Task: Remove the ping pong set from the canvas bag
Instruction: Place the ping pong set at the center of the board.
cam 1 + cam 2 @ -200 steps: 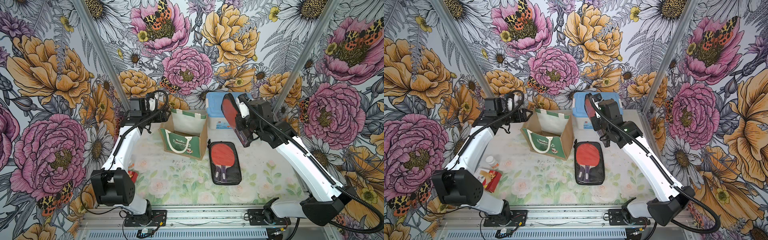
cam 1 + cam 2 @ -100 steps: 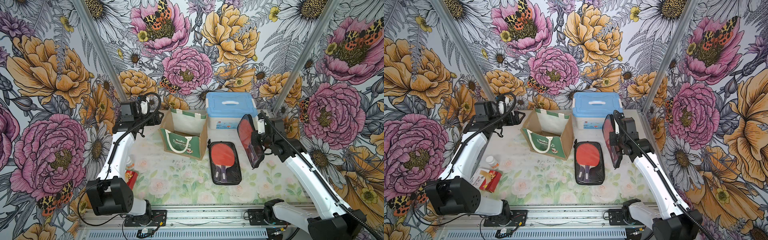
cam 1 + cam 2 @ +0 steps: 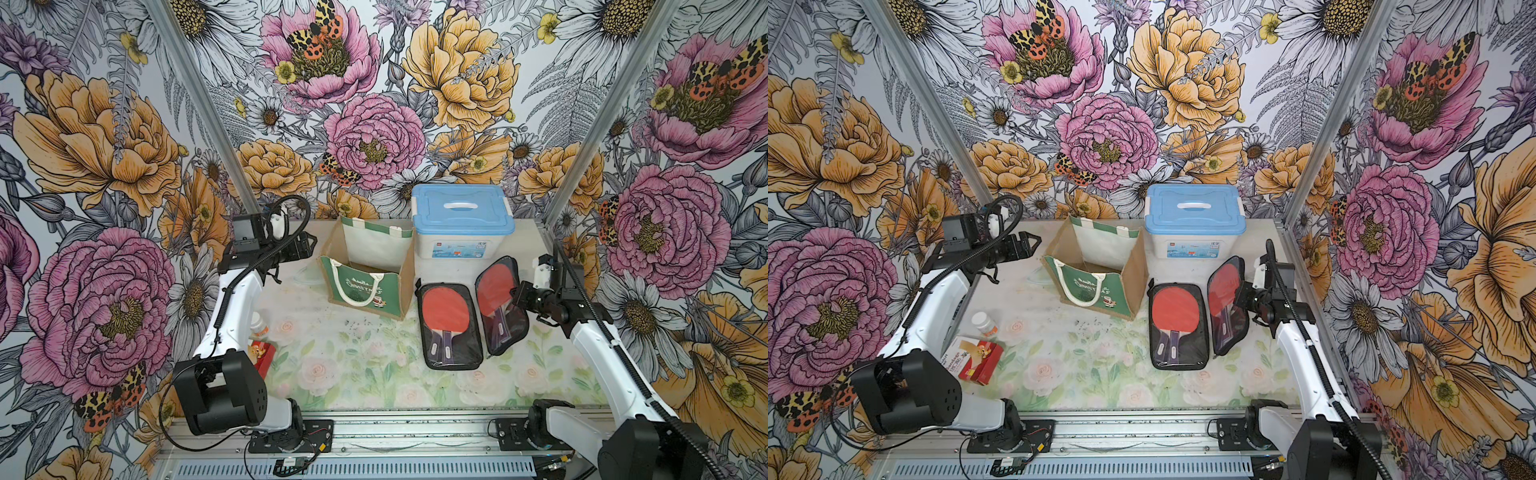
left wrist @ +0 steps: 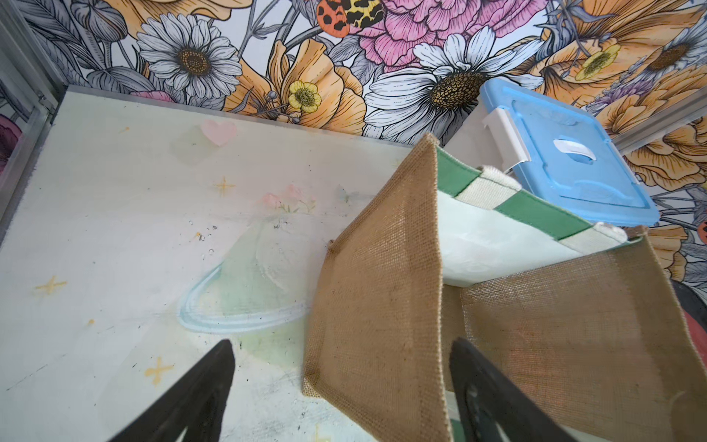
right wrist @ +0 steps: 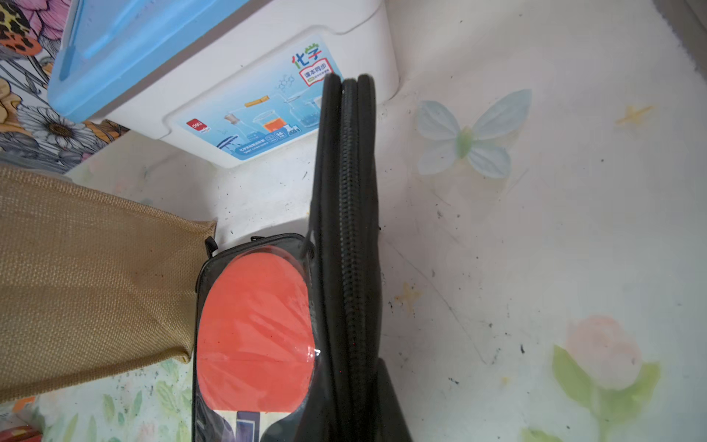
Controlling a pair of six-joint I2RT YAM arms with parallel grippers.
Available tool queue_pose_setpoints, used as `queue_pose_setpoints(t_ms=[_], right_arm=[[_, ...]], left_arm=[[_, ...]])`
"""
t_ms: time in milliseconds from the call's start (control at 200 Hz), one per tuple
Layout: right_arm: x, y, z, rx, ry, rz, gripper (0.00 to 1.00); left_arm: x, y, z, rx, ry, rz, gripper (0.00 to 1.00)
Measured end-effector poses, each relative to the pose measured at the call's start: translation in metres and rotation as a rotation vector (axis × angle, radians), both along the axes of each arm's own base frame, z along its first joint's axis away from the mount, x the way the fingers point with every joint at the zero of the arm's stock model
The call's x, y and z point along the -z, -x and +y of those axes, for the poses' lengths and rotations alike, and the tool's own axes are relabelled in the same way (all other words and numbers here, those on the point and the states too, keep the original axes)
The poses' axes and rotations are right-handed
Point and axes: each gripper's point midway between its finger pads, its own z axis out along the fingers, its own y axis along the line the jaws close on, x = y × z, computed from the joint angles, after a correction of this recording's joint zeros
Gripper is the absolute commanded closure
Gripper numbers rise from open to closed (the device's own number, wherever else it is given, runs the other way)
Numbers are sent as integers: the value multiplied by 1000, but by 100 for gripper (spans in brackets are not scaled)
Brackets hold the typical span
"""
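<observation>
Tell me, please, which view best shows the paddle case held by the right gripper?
A top view: the held paddle case shows whole, tilted, its red paddle behind a clear face, the right gripper on its edge. The right wrist view shows only its zipped edge end-on; the left wrist view, nothing clear.

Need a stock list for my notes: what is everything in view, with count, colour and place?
canvas bag: one, green front, tan sides, standing open mid-table.
flat ping pong case: one, black with red paddles, lying right of the bag.
held ping pong case: one, black, red paddle showing, tilted on edge beside it.
storage box: one, white with blue lid, at the back.
pill bottle: one, white, left side.
small carton: one, red and white, front left.
table: one, pale floral top.
left hand: black, open, just left of the bag.
right hand: black, shut on the held case.
</observation>
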Motion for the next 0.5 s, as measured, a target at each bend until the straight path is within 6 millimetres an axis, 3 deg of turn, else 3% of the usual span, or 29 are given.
queue_pose_setpoints(t_ms=[330,500], right_arm=[[22,-1,-5,50,-70,46,100],[30,-9,-17,93,-96,59,75]], left_arm=[[26,8,9,-7,7,46,11],[35,5,13,-5,10,60,11]])
